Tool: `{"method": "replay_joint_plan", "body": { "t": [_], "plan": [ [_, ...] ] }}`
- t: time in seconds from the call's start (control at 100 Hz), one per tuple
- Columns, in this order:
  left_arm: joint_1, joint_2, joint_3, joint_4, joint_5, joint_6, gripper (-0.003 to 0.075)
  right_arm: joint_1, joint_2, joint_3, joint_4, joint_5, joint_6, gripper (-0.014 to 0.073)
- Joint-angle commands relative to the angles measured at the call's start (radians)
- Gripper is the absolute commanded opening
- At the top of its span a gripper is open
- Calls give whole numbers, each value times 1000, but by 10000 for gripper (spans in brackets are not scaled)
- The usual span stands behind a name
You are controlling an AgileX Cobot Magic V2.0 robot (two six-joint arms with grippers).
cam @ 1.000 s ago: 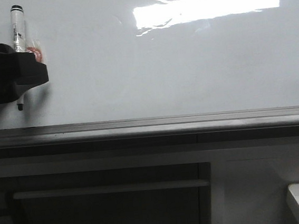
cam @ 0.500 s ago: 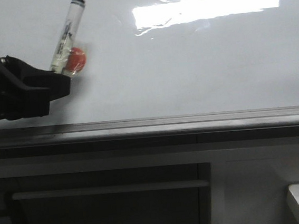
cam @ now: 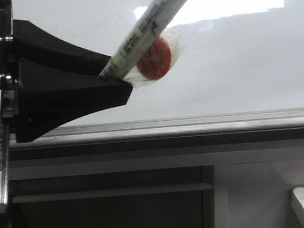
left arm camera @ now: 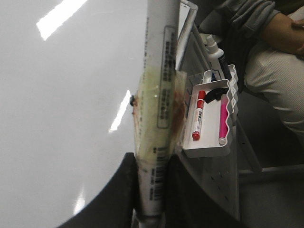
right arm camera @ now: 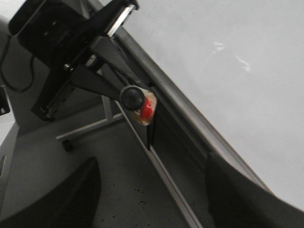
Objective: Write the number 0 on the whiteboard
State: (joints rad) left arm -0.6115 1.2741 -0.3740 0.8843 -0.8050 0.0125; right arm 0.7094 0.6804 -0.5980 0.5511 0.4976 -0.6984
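The left gripper (cam: 117,79), looming far larger than a second ago, is clenching the marker (cam: 148,24) before the whiteboard (cam: 244,62); no number 0 seems drawn. The right gripper (right arm camera: 152,190) is hanging released. A pen tray (left arm camera: 211,118) is sitting nearby.

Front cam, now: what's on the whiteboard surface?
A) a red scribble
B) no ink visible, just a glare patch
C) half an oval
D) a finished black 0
B: the whiteboard shows no drawn stroke in the front view, only a bright reflection near its top; the left gripper holds the marker tilted in front of the board.
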Motion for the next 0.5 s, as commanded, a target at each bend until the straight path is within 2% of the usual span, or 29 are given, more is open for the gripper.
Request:
{"method": "replay_joint_plan", "body": {
  "t": [0.0, 0.19, 0.49],
  "plan": [
    [-1, -24, -26, -17, -76, -1, -20, 61, 49, -38, 21, -128, -25, 433],
    [-1, -24, -26, -16, -76, -1, -20, 135, 140, -56, 21, -276, -25, 433],
    [-1, -24, -26, -16, -70, 3, -20, 165, 299, -144, 21, -258, -25, 419]
  ]
}}
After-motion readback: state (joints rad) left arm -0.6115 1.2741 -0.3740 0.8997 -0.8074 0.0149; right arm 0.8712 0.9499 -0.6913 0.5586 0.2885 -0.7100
